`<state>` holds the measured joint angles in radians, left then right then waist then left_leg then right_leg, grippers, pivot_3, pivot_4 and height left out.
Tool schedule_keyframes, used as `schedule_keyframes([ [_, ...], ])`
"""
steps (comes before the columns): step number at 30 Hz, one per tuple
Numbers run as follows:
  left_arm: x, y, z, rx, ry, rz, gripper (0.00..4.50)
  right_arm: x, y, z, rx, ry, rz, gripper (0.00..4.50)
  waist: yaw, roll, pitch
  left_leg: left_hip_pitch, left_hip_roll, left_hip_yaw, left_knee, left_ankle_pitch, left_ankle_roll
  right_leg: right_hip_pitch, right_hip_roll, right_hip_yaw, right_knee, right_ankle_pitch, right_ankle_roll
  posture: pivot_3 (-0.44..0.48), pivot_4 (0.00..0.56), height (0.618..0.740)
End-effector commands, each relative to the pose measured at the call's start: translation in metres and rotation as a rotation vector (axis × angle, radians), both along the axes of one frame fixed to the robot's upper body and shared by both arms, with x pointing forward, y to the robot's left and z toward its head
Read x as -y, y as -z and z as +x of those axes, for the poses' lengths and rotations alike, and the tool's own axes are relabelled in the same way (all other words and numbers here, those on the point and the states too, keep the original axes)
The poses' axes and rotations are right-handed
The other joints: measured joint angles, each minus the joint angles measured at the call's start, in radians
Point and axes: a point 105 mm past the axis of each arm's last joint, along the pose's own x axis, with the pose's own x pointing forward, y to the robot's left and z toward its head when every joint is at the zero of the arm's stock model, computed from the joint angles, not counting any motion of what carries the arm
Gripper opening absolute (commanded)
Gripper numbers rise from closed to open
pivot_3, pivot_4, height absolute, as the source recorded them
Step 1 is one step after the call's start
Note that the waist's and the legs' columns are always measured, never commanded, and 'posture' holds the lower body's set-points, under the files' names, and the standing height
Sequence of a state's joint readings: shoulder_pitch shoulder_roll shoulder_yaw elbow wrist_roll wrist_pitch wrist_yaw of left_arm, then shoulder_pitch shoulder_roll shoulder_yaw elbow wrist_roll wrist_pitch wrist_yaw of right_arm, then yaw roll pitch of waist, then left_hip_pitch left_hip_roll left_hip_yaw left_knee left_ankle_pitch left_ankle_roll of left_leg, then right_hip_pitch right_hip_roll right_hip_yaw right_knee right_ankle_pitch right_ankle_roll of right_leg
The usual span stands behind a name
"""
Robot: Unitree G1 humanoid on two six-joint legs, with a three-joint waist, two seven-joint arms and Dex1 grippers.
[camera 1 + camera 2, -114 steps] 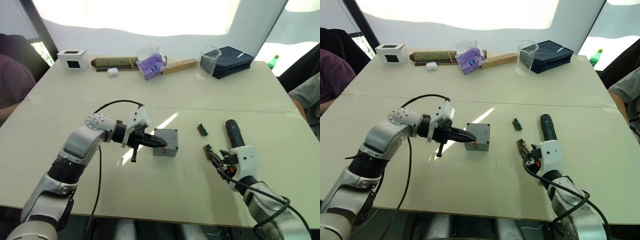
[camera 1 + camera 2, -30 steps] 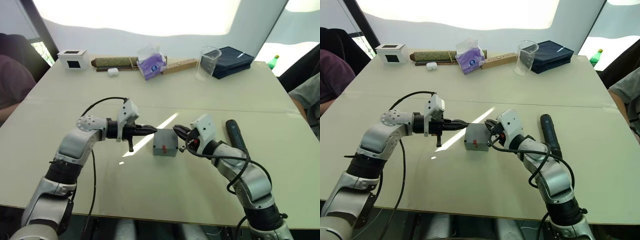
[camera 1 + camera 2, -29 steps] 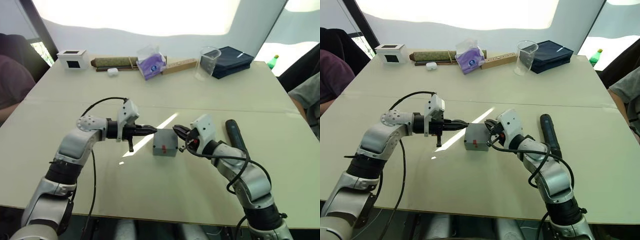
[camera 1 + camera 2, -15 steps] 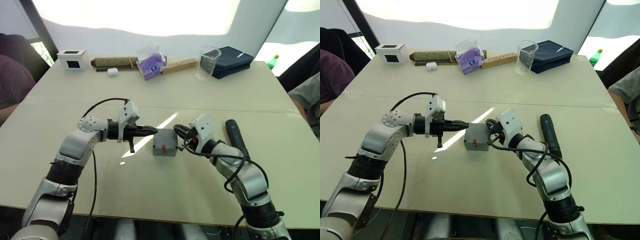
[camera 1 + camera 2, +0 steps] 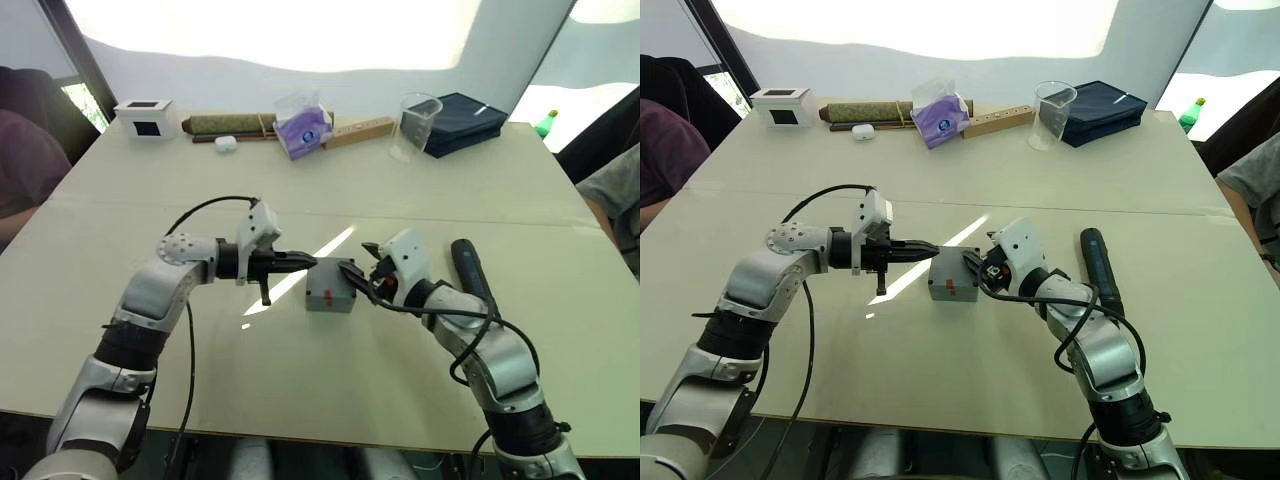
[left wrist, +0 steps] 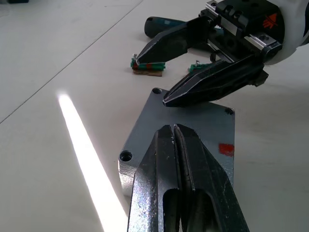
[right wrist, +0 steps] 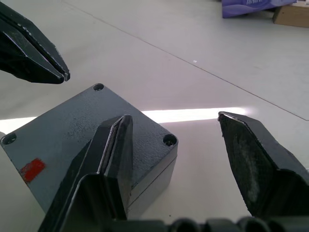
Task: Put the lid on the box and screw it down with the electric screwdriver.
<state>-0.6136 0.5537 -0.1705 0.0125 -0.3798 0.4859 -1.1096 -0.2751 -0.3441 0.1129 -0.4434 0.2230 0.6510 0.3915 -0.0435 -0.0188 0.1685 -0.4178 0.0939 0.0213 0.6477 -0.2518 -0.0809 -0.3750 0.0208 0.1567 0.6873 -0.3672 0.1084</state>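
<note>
The grey box point(image 5: 330, 285) sits near the middle of the pale counter point(image 5: 320, 370), its red mark point(image 5: 327, 297) on the side facing the robot, and the lid point(image 7: 91, 123) lies on top of it with screw holes showing at the corners. The left end effector point(image 5: 305, 264) reaches in from the robot's left with its two black fingers point(image 6: 181, 169) pressed together, their tips over the lid's left edge; whether they touch the lid cannot be told. The right end effector point(image 5: 985, 275) comes in from the opposite side with its fingers spread apart: in the right wrist view one finger point(image 7: 113, 154) hangs over the lid's top and the other stands out past the box's edge, with nothing between them. The electric screwdriver point(image 5: 470, 265) lies flat on the counter to the robot's right of the box, just beyond the right forearm, and is held by neither arm. Two small green-and-brown parts point(image 6: 148, 67) lie on the counter between the box and the screwdriver. Along the far edge stand a white cube with a black window point(image 5: 146, 117), a purple tissue pack point(image 5: 303, 128), a clear beaker point(image 5: 418, 124) and a dark blue case point(image 5: 465, 120)
</note>
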Motion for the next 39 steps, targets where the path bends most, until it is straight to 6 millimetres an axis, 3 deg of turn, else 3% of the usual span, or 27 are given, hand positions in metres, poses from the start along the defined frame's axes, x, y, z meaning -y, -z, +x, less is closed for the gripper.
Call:
schedule_keyframes([
  [1,0.009,-0.030,0.001,0.050,0.024,-0.076,0.00,0.020,-0.039,-0.004,0.102,0.069,0.064,3.03,0.001,0.000,0.000,0.000,0.000,0.000,0.000,0.000,0.000,0.000,0.000,0.000,0.000,0.000,0.000,0.000,0.150,0.739],
  [2,0.011,-0.033,0.001,0.050,0.029,-0.086,0.00,0.024,-0.042,-0.005,0.099,0.082,0.072,3.03,0.002,0.000,0.000,0.000,0.000,0.000,0.000,0.000,0.000,0.000,0.000,0.000,0.000,0.000,0.000,0.000,0.150,0.739],
  [5,0.022,-0.054,-0.005,0.105,0.118,-0.085,0.00,0.069,-0.060,-0.010,0.047,0.202,0.054,3.03,0.004,0.000,0.000,0.000,0.000,0.000,0.000,0.000,0.000,0.000,0.000,0.000,0.000,0.000,0.000,0.000,0.150,0.739],
  [9,0.029,-0.051,-0.010,0.150,0.190,0.058,0.00,0.115,-0.075,-0.020,-0.094,0.286,-0.052,4.05,0.004,0.002,0.001,-0.001,0.000,0.000,0.000,0.000,0.000,0.000,0.000,0.000,-0.001,0.000,0.000,0.000,0.150,0.739],
  [10,0.029,-0.048,-0.013,0.172,0.230,0.101,0.00,0.123,-0.076,-0.022,-0.149,0.306,-0.084,4.38,0.002,0.003,0.001,0.000,0.000,0.001,0.000,0.000,0.000,0.000,-0.001,0.000,-0.001,0.000,0.000,0.000,0.150,0.739],
  [12,0.030,-0.042,-0.016,0.196,0.275,0.145,0.00,0.135,-0.072,-0.026,-0.271,0.335,-0.118,4.44,-0.004,0.003,0.001,0.002,0.000,0.001,-0.001,0.000,0.000,0.001,0.000,0.001,-0.001,0.000,0.000,0.000,0.150,0.739],
  [13,0.033,-0.042,-0.018,0.193,0.300,0.145,0.00,0.144,-0.058,-0.033,-0.414,0.323,-0.172,4.44,-0.005,0.004,0.001,0.003,0.000,0.001,-0.002,0.000,0.001,0.001,0.001,0.002,-0.001,0.000,0.000,0.000,0.150,0.739],
  [16,0.042,-0.046,-0.023,0.178,0.349,0.112,0.00,0.150,-0.031,-0.052,-0.681,0.237,-0.277,4.44,0.001,0.005,0.003,0.004,0.000,0.002,-0.002,-0.001,0.002,0.001,0.001,0.003,-0.001,0.000,0.000,0.000,0.150,0.739],
  [19,0.047,-0.044,-0.025,0.180,0.364,0.112,0.00,0.154,-0.020,-0.045,-0.775,0.243,-0.251,4.44,-0.002,0.004,0.003,0.002,0.000,0.003,0.000,-0.002,0.004,0.002,0.000,0.003,-0.003,0.000,0.000,0.000,0.150,0.739],
  [26,0.040,-0.039,-0.028,0.183,0.360,0.150,0.00,0.158,-0.009,-0.034,-0.912,0.242,-0.204,4.44,-0.003,0.005,0.003,0.002,0.000,0.004,0.000,-0.002,0.005,0.000,0.000,0.005,-0.003,0.000,0.001,0.000,0.150,0.739],
  [33,0.044,-0.036,-0.027,0.180,0.330,0.127,0.00,0.164,0.009,-0.024,-0.970,0.327,-0.279,4.44,-0.004,0.005,0.003,0.002,0.000,0.004,0.001,-0.002,0.005,0.000,0.000,0.005,-0.003,0.000,0.001,0.000,0.150,0.739],
  [37,0.047,-0.037,-0.024,0.175,0.286,0.089,0.00,0.165,0.024,-0.030,-1.019,0.336,-0.354,4.44,-0.003,0.005,0.003,0.002,0.000,0.004,0.000,-0.002,0.005,0.000,0.000,0.005,-0.003,0.000,0.001,0.000,0.150,0.739],
  [39,0.047,-0.036,-0.024,0.172,0.280,0.080,0.00,0.167,0.032,-0.034,-1.033,0.336,-0.416,3.96,-0.002,0.005,0.003,0.002,0.000,0.004,0.000,-0.002,0.005,0.000,0.000,0.005,-0.003,0.000,0.000,0.000,0.150,0.739],
])
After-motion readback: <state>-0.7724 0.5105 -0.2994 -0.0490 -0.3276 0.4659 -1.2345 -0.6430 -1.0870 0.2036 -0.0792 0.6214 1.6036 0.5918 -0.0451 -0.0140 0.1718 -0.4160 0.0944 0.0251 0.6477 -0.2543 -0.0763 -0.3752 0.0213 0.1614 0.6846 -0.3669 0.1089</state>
